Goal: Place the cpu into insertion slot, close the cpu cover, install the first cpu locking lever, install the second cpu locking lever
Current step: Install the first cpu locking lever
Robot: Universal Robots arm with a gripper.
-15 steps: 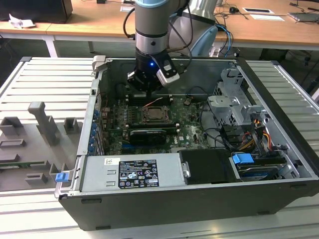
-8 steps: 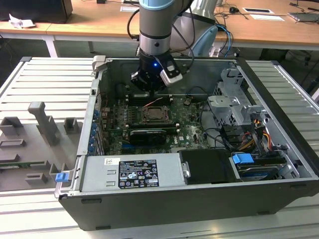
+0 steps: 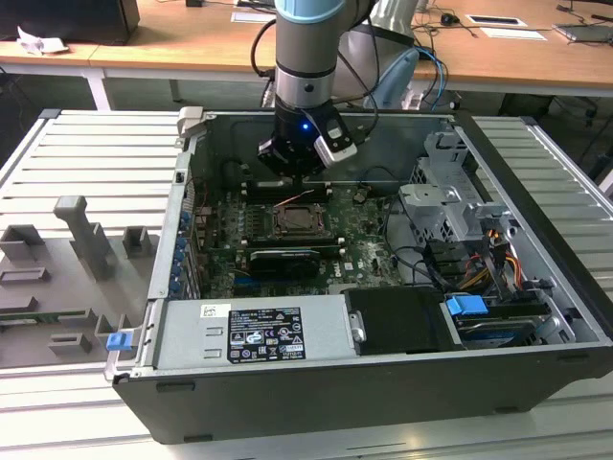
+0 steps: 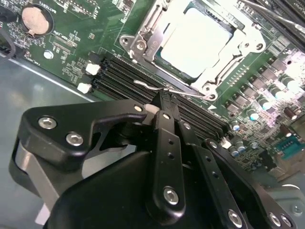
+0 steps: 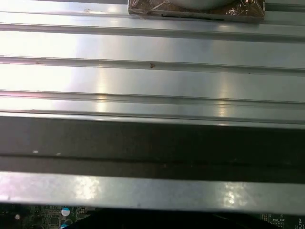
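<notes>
Since cpu (image 4: 198, 43) already sits in slot (image 4: 164, 62) with cover (image 4: 238, 47) down around it, gripper (image 4: 162, 102) works wire lever (image 4: 157, 87) just ahead of jaws. Jaws closed together, tips touching lever at memory slots (image 4: 143, 76), likely to push it. Cpu just beyond tips.

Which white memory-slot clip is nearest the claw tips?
In the second wrist view, no white clip is clearly nearest the claw tips. Two clips sit farther along the black memory slots, toward the coin battery.

exterior: high, angled over case (image 3: 383, 383) | second wrist: close on motherboard (image 4: 71, 43)
</notes>
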